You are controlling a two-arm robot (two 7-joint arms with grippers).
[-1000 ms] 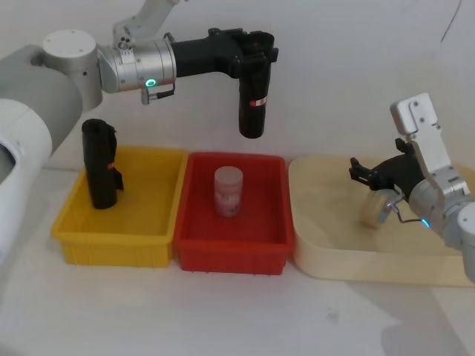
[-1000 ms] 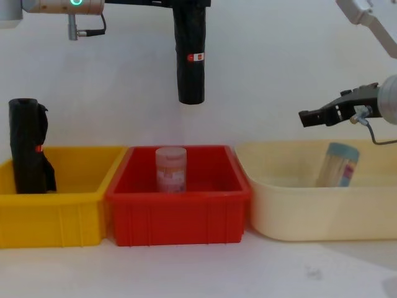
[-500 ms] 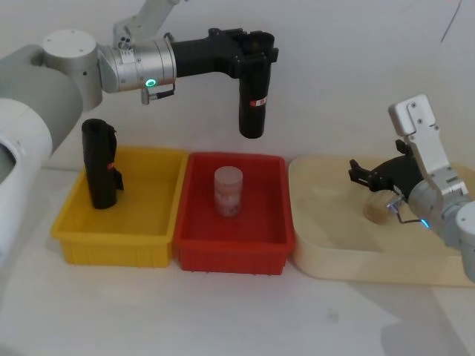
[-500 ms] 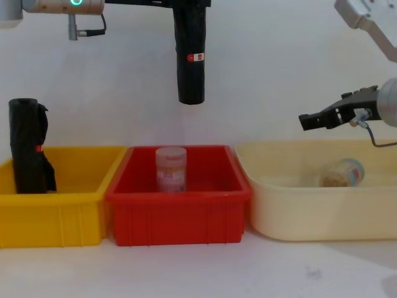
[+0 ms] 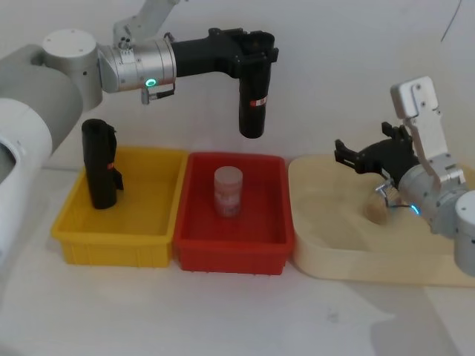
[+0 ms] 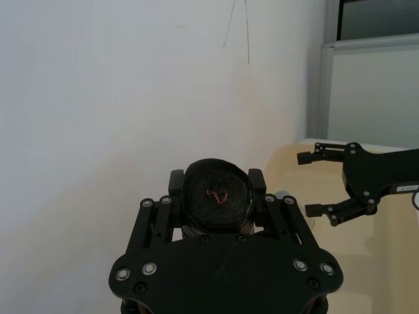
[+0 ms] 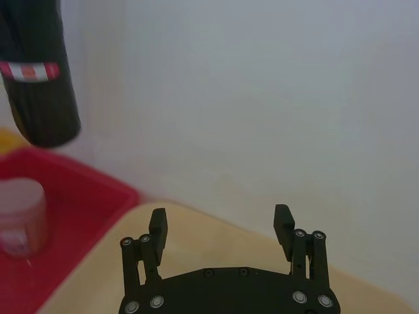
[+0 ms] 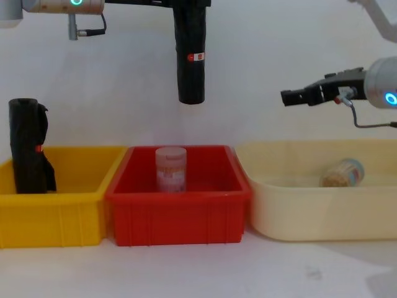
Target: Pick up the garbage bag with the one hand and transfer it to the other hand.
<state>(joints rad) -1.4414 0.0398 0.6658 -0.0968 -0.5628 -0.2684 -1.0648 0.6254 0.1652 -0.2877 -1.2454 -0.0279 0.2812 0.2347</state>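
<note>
Head view: left end effector (image 5: pixel 252 53) gripped the garbage bag (image 5: pixel 252 107) upright above the red bin (image 5: pixel 230 256); right end effector (image 5: pixel 346 154) hovered, fingers apart, over the cream tray (image 5: pixel 326 248).

We hold the garbage bag (image 5: pixel 251 93) upright in the air with our left gripper (image 5: pixel 254 53).
It is a smooth, straight black roll with a small red-and-white label midway down, and the fingers of our green-lit gripper clamp its top end. Our right gripper (image 5: pixel 343 154), blue-lit at the wrist, hovers well apart, about level with the roll's lower end, fingers spread and bare, pointing toward it.
</note>
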